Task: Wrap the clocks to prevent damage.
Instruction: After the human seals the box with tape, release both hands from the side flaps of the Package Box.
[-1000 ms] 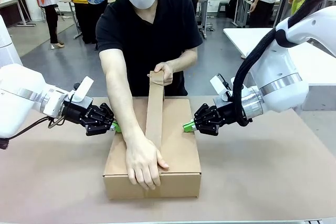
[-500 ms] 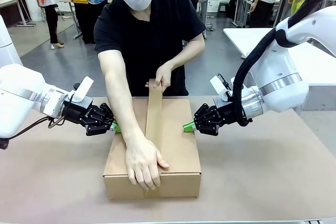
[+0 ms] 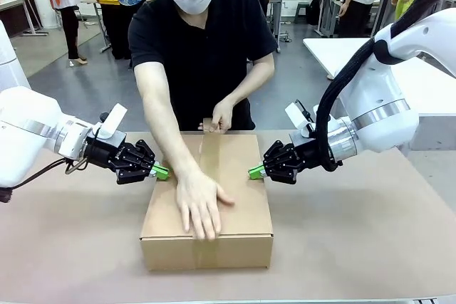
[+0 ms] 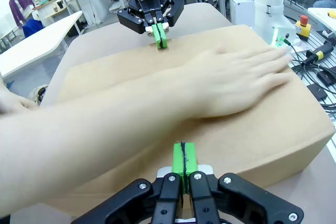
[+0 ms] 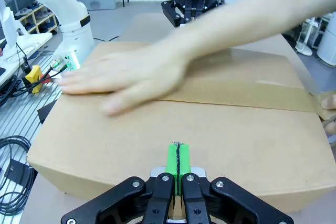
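Tape [image 5: 247, 94] now flat on box [image 3: 235, 197]; right wrist view shows seam, perhaps blurred; both end effectors closed.

We cannot see inside the closed cardboard box [image 3: 228, 197] — the person's moving hand [image 5: 128, 77] blurs.

Two white arms [image 3: 28, 129] with rounded, glossy casings are seen, each joined to its gripper by a silver ring. The left gripper [image 3: 163, 172] and right gripper [image 3: 255, 171] are black, with visible screws and green pads. A black corrugated cable [image 3: 340, 80] is run along the right arm. A black short-sleeved shirt [image 3: 199, 40], black cap and white mask are worn by the person.
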Motion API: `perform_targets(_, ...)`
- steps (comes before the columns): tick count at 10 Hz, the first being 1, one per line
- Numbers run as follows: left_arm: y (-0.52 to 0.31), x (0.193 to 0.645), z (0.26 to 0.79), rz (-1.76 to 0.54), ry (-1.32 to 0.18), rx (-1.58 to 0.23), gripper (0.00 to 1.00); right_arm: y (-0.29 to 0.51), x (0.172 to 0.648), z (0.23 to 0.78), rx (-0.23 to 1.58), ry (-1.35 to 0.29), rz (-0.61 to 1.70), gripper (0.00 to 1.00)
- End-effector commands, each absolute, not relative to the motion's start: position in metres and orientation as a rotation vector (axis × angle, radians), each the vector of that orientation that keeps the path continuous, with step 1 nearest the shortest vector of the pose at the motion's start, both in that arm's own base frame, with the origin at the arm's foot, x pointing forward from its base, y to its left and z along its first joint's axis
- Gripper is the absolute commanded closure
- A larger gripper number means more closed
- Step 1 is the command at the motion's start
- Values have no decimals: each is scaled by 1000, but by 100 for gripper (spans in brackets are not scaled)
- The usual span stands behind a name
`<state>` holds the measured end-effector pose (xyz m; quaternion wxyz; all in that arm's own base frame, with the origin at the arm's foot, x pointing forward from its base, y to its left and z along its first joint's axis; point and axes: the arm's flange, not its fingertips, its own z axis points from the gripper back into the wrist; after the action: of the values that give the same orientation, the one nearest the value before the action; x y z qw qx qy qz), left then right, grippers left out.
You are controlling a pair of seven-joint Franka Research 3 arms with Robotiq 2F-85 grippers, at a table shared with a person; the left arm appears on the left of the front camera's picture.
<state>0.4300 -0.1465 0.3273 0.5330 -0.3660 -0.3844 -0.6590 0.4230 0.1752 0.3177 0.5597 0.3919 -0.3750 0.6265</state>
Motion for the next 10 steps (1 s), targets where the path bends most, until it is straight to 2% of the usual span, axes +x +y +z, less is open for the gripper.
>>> perform_targets(1, -147, 429, 327, -1585, -908, -871, 100, 176, 421, 314, 924, -887, 1459, 99)
perform_targets(10, -147, 429, 327, -1585, -908, -871, 100, 176, 421, 314, 924, -887, 1459, 99)
